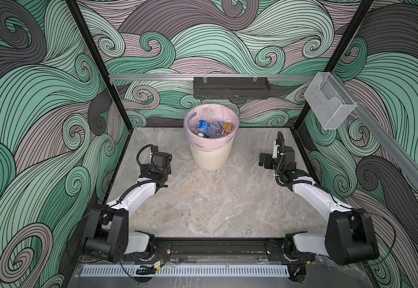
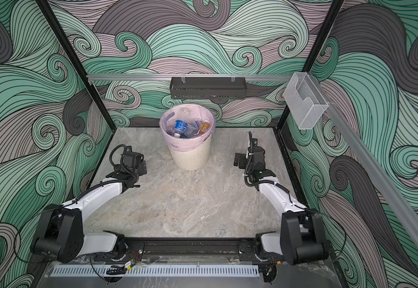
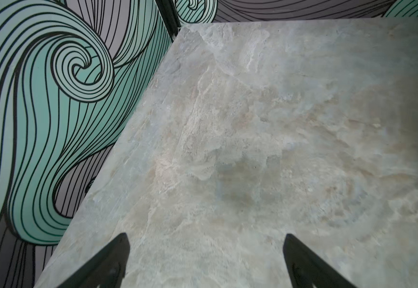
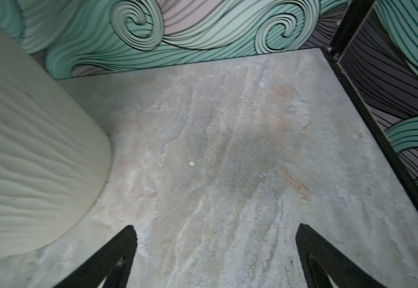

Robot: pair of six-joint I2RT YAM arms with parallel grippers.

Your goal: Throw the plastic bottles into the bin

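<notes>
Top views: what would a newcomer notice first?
The swirling teal-and-grey wave walls all around. Next the cream bin at the back middle of the marble table, its pink liner holding a heap of bottles. The left gripper and right gripper flank it, both open and holding nothing.

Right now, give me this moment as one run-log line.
left gripper: open, empty | right gripper: open, empty | plastic bottles: in bin | table: no bottles seen

Soft even light; wrist views blurred, faint shadows on tabletop [image 3: 240, 179].
</notes>
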